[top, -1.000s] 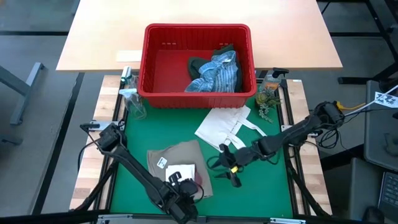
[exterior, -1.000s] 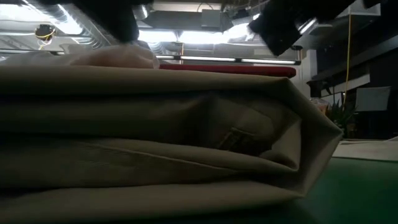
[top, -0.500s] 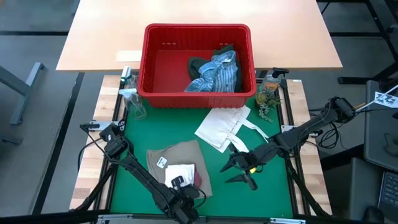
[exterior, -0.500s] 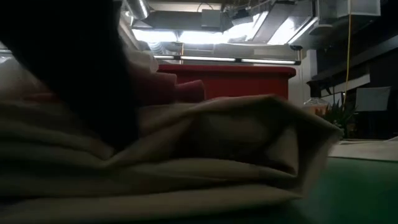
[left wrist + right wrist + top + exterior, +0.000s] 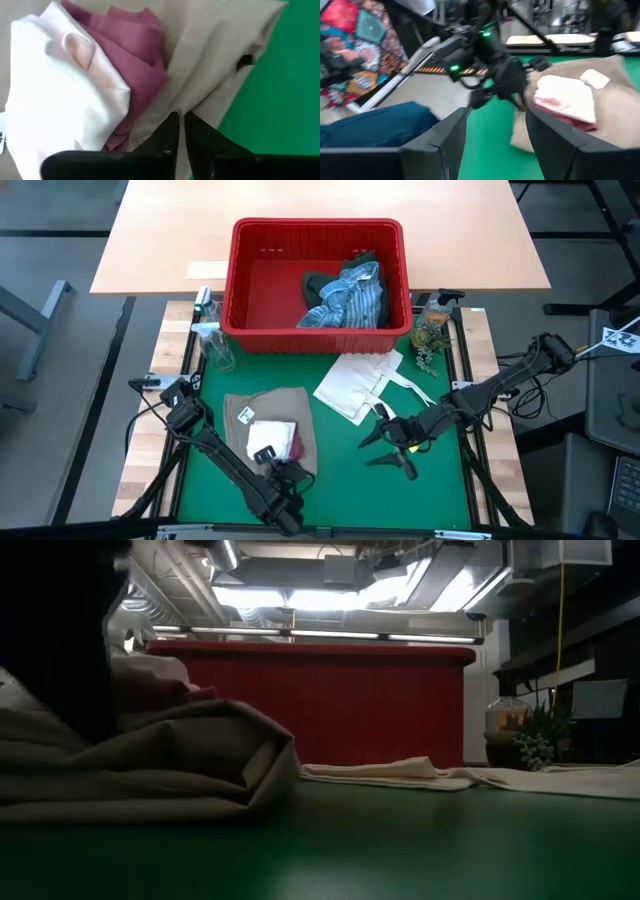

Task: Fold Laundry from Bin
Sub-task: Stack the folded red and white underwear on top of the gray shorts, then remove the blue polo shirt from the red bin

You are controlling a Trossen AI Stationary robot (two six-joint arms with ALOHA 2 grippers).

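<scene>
— Tan cloth is seen where on the table?

— The tan garment (image 5: pixel 272 423) is laid folded on the green mat (image 5: pixel 340 480), toward its left half. The small white cloth (image 5: pixel 271 438) is stacked on it, and the small maroon cloth (image 5: pixel 297 445) is tucked beside and partly under the white one.

— How is the left gripper (image 5: pixel 278 476) placed?

— It is set at the near edge of the tan garment. In the left wrist view its fingers (image 5: pixel 169 136) are pressed together on a fold of that garment's edge, which is pinched between them.

— And the right gripper (image 5: pixel 388 448)?

— It is held over bare mat, well to the right of the stack, with its fingers spread and nothing between them. The flat white tote bag (image 5: pixel 361 383) is spread just behind it.

— Where is the rest of the laundry kept?

— The blue-white striped shirt (image 5: pixel 352 300) is bunched in the right part of the red bin (image 5: pixel 245 280), with the dark green garment (image 5: pixel 322 283) touching it at its left. The bin is placed at the far edge of the mat, against the wooden table (image 5: pixel 170 230).

— Anything beside the bin?

— A clear spray bottle (image 5: pixel 211 338) is stood at its left corner, and a small plant (image 5: pixel 428 340) at its right.
</scene>
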